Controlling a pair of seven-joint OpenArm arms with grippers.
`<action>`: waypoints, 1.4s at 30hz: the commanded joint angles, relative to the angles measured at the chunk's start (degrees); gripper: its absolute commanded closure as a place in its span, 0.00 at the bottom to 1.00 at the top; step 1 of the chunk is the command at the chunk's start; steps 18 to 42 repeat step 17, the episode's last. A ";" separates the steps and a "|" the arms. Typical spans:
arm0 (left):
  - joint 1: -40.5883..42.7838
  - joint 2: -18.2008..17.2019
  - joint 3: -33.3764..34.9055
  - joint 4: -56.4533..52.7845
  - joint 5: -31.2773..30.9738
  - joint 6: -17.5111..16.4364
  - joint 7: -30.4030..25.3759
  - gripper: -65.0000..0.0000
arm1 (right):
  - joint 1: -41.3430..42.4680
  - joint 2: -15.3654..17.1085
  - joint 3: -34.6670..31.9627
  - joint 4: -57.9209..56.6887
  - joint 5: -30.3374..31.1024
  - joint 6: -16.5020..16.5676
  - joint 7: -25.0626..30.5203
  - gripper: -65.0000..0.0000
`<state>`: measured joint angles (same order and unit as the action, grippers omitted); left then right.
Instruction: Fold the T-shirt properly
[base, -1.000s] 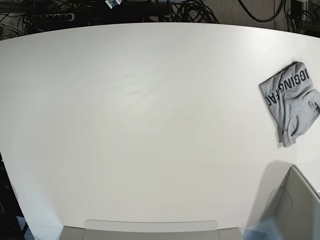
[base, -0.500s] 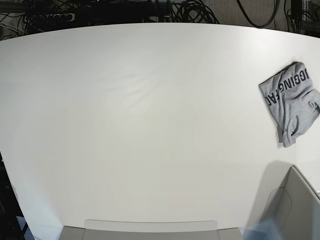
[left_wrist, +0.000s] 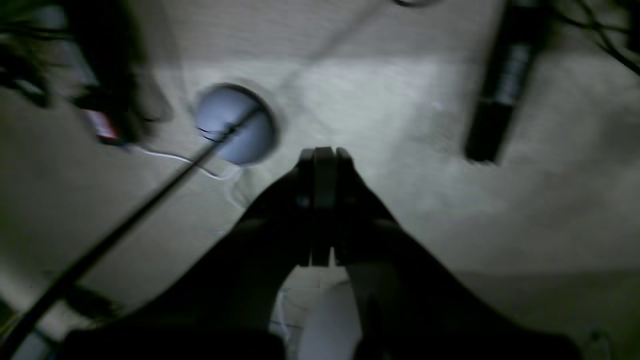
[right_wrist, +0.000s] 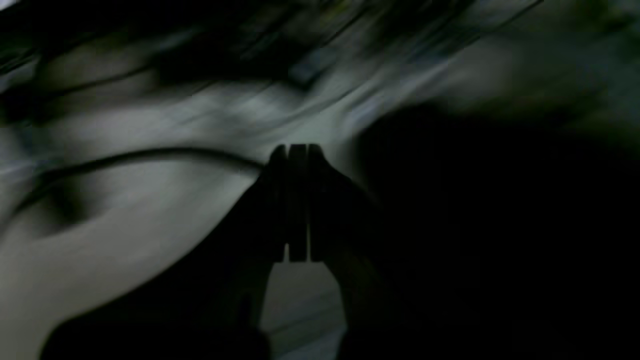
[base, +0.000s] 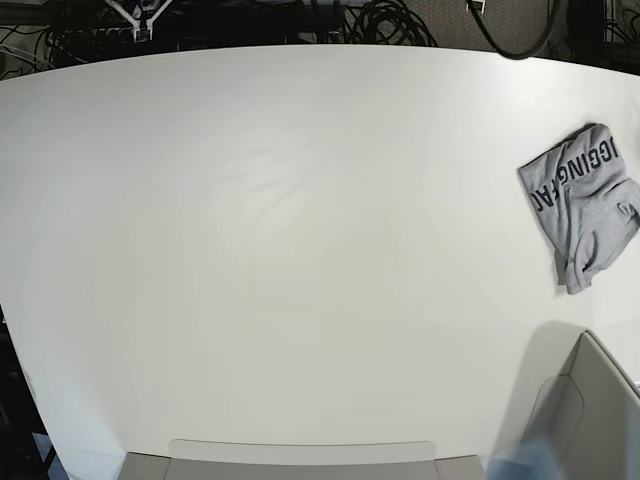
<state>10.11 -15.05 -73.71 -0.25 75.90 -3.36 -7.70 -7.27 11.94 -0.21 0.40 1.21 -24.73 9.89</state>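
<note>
The heather-grey T-shirt (base: 583, 205) lies crumpled at the far right edge of the white table (base: 300, 250), with black block lettering showing on its upper part. Neither gripper shows over the table in the base view. In the left wrist view my left gripper (left_wrist: 322, 151) is shut and empty, pointing at a dim floor area. In the right wrist view my right gripper (right_wrist: 296, 147) is shut and empty, in front of a dark, blurred background with a cable (right_wrist: 150, 155). The T-shirt is out of both wrist views.
A grey bin (base: 600, 420) stands at the front right corner. A flat grey part (base: 300, 458) sits at the front edge. Cables (base: 390, 20) run behind the far edge. The left wrist view shows a round grey disc (left_wrist: 235, 125) and a black bar (left_wrist: 492, 95).
The T-shirt has not moved. A small white part has come into view at the top left edge of the base view, and the small object at the top edge is gone.
</note>
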 joint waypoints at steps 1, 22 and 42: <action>0.05 -0.73 0.00 0.25 -0.07 1.29 -0.34 1.00 | -0.60 0.14 -1.95 -0.40 -0.29 -3.18 -0.35 1.00; -5.58 -0.56 0.00 0.25 -0.07 1.73 1.95 1.00 | 2.30 -2.32 -7.13 -0.40 -1.17 -10.57 -0.62 1.00; -5.58 -0.56 0.00 0.25 -0.07 1.73 1.95 1.00 | 2.30 -2.32 -7.13 -0.40 -1.17 -10.57 -0.62 1.00</action>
